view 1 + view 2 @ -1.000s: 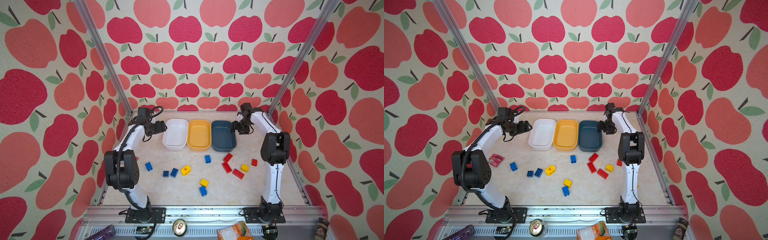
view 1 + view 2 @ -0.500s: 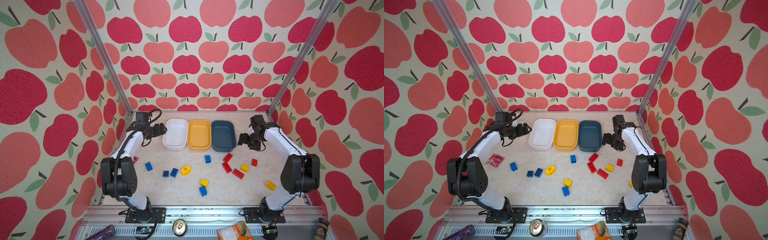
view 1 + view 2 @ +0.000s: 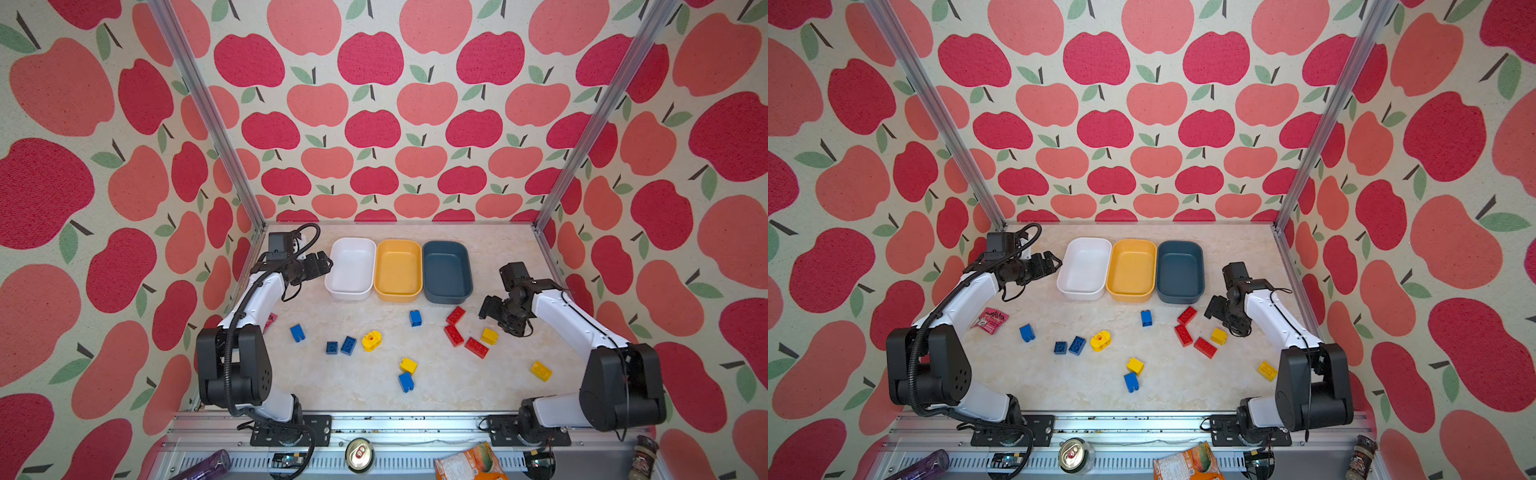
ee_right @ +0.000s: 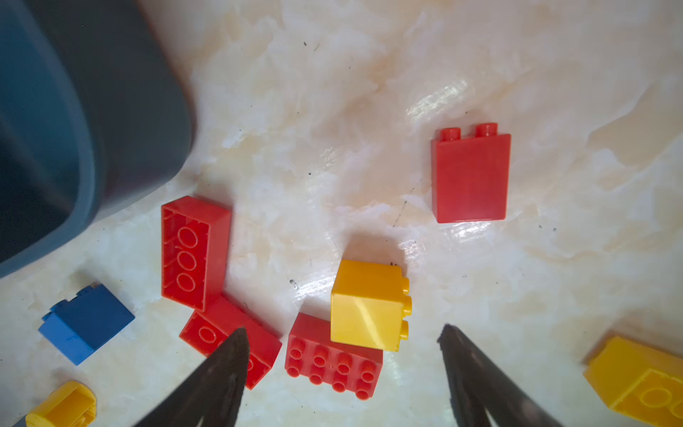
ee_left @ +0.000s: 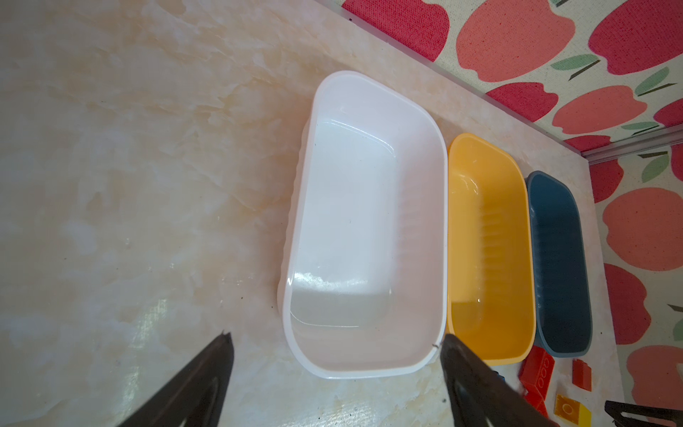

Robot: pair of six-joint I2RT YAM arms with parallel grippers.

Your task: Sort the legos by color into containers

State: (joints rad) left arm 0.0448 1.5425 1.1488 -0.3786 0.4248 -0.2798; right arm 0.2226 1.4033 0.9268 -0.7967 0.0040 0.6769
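Your right pincer (image 3: 489, 309), jaws spread and empty, hangs just over the yellow brick (image 4: 367, 305) lying on the tabletop (image 3: 365, 386) among red bricks (image 4: 332, 360) near the dark blue tub (image 3: 446, 298), much nearer than your open, empty left pincer (image 3: 322, 264) beside the white tub (image 3: 349, 296).

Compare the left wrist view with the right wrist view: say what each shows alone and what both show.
Left wrist only: the white tub and the yellow-orange tub, side by side and both empty. Right wrist only: the rounded yellow piece and a long yellow brick, each at the frame's edge. Both: the dark blue tub, plus the red bricks and the yellow cube lying outside it.
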